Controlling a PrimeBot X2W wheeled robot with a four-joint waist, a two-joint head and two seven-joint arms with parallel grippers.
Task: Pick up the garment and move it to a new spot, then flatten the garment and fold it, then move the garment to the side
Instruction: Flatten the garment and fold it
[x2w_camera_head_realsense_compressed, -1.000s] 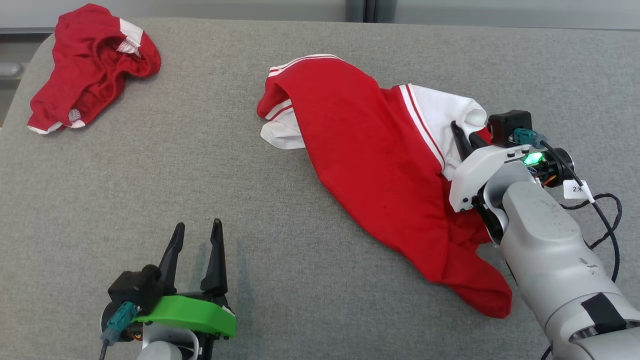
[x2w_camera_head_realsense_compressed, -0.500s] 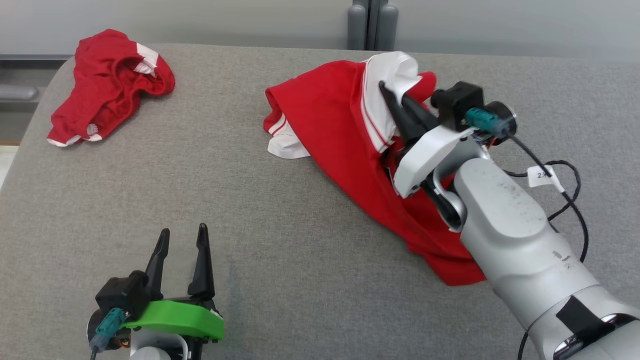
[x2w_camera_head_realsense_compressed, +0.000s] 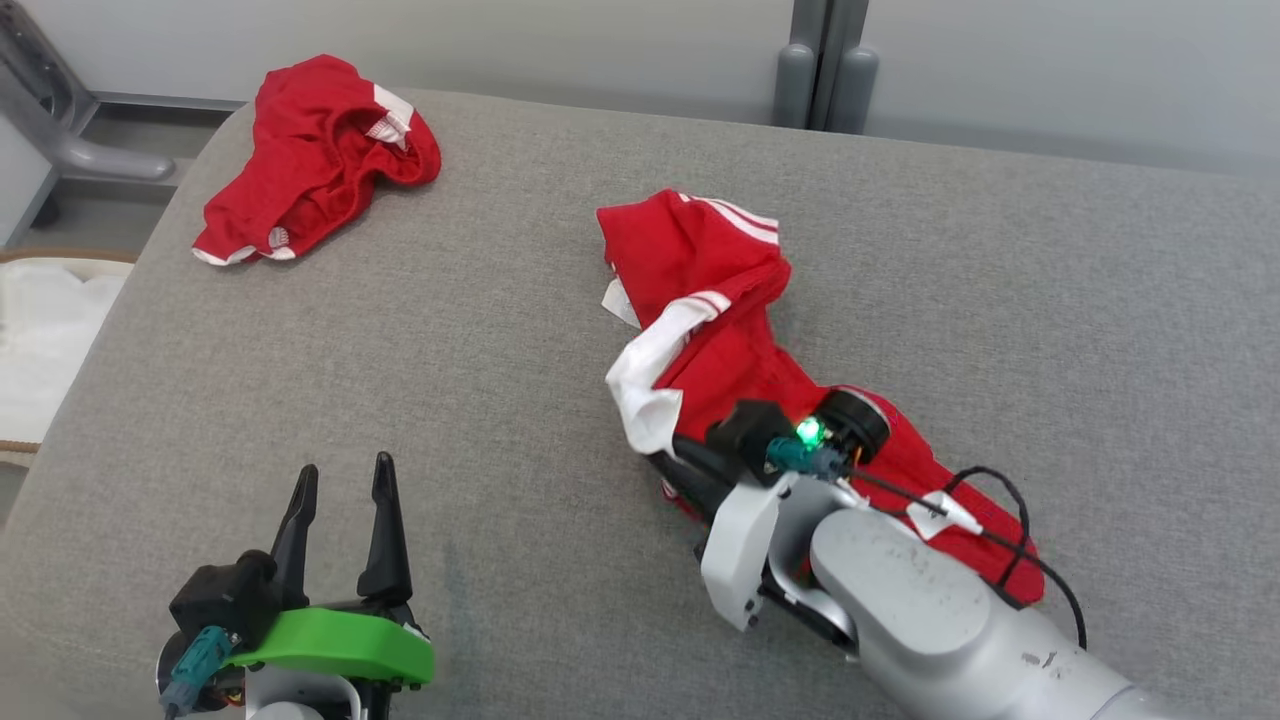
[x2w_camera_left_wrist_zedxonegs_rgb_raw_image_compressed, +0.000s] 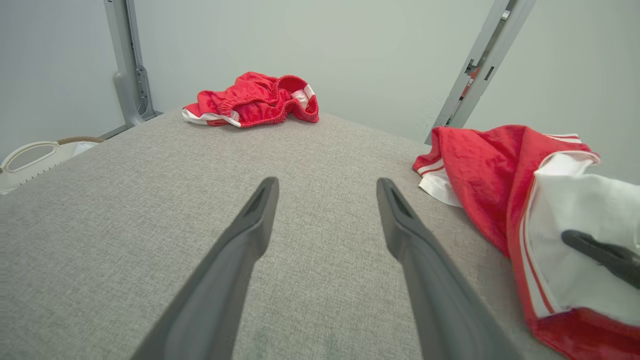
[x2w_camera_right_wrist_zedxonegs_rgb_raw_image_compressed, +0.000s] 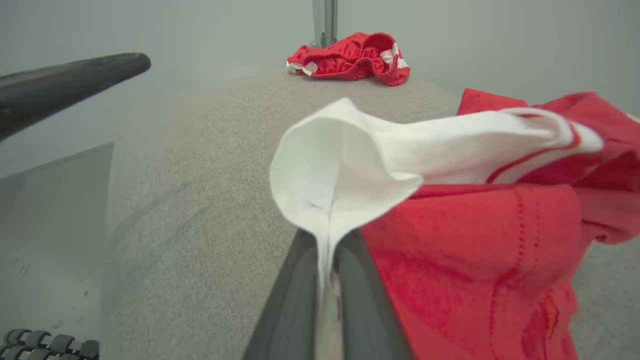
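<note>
The garment (x2w_camera_head_realsense_compressed: 715, 290), red with white striped trim, lies bunched in a long heap at the middle of the grey padded table (x2w_camera_head_realsense_compressed: 500, 350). My right gripper (x2w_camera_head_realsense_compressed: 672, 458) is at its near end, shut on a white fold of it. In the right wrist view the two fingers (x2w_camera_right_wrist_zedxonegs_rgb_raw_image_compressed: 300, 300) pinch that white fold (x2w_camera_right_wrist_zedxonegs_rgb_raw_image_compressed: 345, 165), and red cloth (x2w_camera_right_wrist_zedxonegs_rgb_raw_image_compressed: 480, 240) hangs to the right. My left gripper (x2w_camera_head_realsense_compressed: 340, 505) stands open at the lower left, apart from the garment, with nothing between its fingers (x2w_camera_left_wrist_zedxonegs_rgb_raw_image_compressed: 250, 235). The left wrist view shows the garment (x2w_camera_left_wrist_zedxonegs_rgb_raw_image_compressed: 490, 170) at the right.
A second crumpled red garment (x2w_camera_head_realsense_compressed: 320, 150) lies at the table's far left corner, seen also in the wrist views (x2w_camera_left_wrist_zedxonegs_rgb_raw_image_compressed: 255, 100) (x2w_camera_right_wrist_zedxonegs_rgb_raw_image_compressed: 350, 57). A white basket (x2w_camera_head_realsense_compressed: 40, 340) stands beyond the left edge. Grey metal posts (x2w_camera_head_realsense_compressed: 825, 70) rise behind the table.
My right gripper lifted the garment's white edge up and brought it toward the near side, so the cloth is folded over and bunched. The head camera has also shifted. The left gripper stays open.
</note>
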